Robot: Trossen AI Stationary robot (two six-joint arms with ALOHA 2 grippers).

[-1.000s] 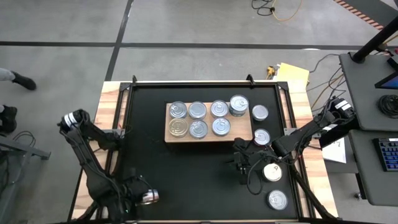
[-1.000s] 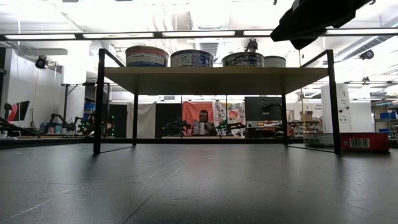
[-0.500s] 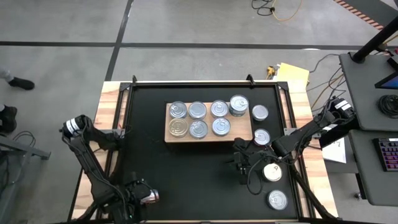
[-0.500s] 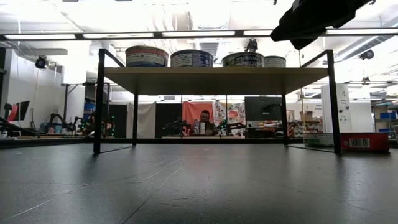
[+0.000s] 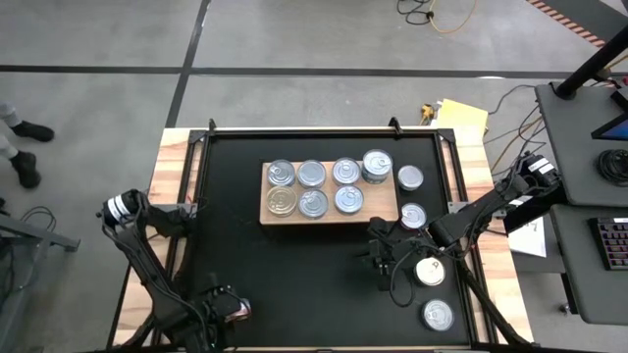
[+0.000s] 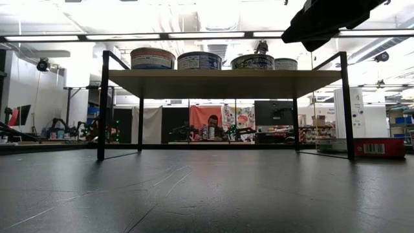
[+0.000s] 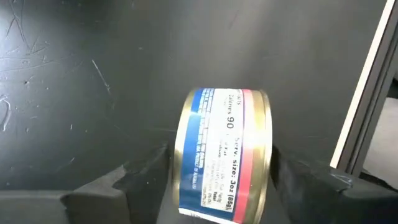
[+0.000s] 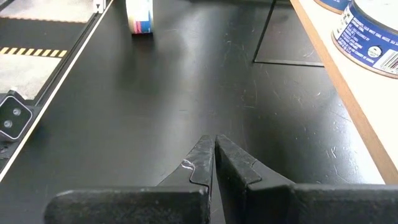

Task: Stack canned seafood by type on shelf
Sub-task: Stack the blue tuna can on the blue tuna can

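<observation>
Can [image 7: 222, 155] on edge betw. L gripper [image 7: 219, 180] fingers

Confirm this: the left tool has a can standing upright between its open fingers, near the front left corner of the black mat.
Not quite. The can between the left tool's open fingers lies on its side, label facing up, as the left wrist view shows. The rest holds: it is near the front left corner of the black mat.

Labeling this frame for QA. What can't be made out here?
- High view: left gripper and its can mostly hidden by the arm.
- Left wrist view: can on edge between the jaws; contact unclear, lid unseen.
- Low view: cans on the shelf show sides only; the rear row is hidden.
</observation>
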